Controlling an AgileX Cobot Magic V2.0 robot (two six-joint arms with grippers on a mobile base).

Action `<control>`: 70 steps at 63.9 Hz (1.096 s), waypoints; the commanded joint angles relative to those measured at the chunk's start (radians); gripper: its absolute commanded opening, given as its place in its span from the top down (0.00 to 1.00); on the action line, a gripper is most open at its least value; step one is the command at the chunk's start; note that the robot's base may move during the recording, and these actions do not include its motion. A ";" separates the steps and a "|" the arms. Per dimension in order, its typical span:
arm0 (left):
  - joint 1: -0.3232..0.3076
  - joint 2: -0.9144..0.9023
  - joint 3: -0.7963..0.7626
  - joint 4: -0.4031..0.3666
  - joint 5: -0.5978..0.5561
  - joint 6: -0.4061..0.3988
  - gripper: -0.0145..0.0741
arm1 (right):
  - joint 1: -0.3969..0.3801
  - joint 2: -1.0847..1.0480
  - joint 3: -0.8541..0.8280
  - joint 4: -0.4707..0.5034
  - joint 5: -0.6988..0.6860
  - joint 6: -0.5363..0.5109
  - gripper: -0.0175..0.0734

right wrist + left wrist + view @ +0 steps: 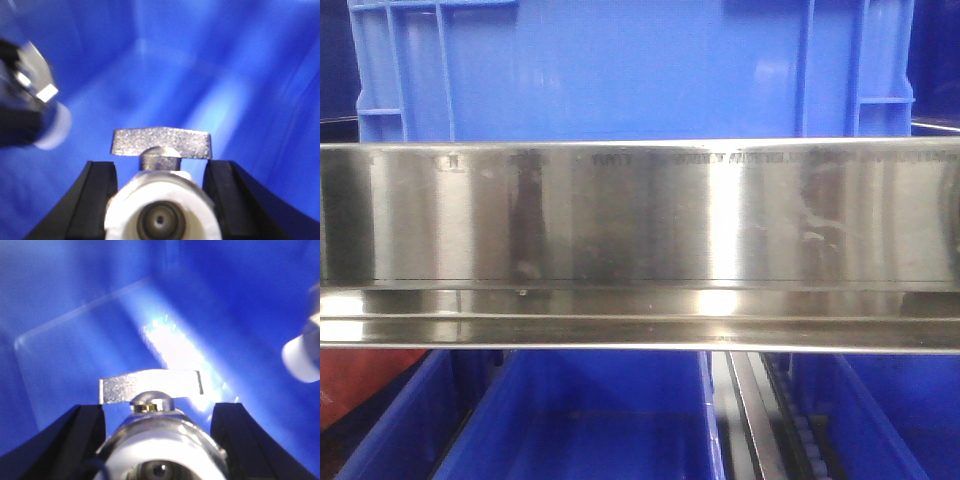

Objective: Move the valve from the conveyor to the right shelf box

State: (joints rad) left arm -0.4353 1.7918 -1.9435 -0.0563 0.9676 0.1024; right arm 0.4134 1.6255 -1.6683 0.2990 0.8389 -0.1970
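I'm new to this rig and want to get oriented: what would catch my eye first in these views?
A mirror-bright steel rail spans the front view, a blue box standing above it and more blue bins below. In the left wrist view a silver valve with a flat handle sits clamped between black jaws over blue plastic; the right wrist view shows a second valve held the same way.

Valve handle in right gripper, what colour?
Speckled silver-grey; valve handle shows best in right wrist view.

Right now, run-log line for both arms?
left gripper: shut on silver metal valve with white cap | right gripper: shut on second matching valve | both over blue plastic box | release: not yet
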 commanded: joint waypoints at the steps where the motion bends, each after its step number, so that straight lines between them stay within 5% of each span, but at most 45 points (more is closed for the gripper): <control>1: 0.000 -0.013 -0.022 -0.004 -0.032 -0.001 0.59 | 0.004 -0.010 -0.015 0.012 -0.028 -0.008 0.53; 8: 0.000 -0.015 -0.023 -0.004 -0.029 -0.001 0.31 | 0.004 -0.016 -0.015 0.012 -0.031 -0.008 0.31; 15: 0.000 -0.021 -0.025 -0.002 -0.022 -0.001 0.14 | 0.004 -0.027 -0.015 0.012 -0.034 -0.008 0.21; 26: 0.000 -0.063 -0.025 0.018 -0.011 -0.001 0.21 | 0.004 -0.071 -0.015 0.014 -0.038 -0.008 0.25; 35: 0.000 -0.128 -0.025 0.066 0.004 -0.001 0.30 | 0.004 -0.145 -0.015 0.014 -0.044 -0.008 0.43; 52: 0.002 -0.284 -0.025 0.175 0.084 -0.001 0.86 | -0.022 -0.306 -0.015 0.014 -0.046 -0.008 0.99; 56: 0.019 -0.320 -0.025 0.178 0.102 -0.005 0.96 | -0.045 -0.345 -0.009 0.012 -0.042 -0.008 0.98; 70: 0.126 -0.505 0.129 0.178 0.060 -0.087 0.96 | -0.106 -0.503 0.149 -0.033 -0.066 -0.008 0.98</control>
State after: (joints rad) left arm -0.3449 1.3612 -1.8854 0.1194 1.0618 0.0434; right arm 0.3247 1.1768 -1.5863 0.2847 0.8025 -0.1970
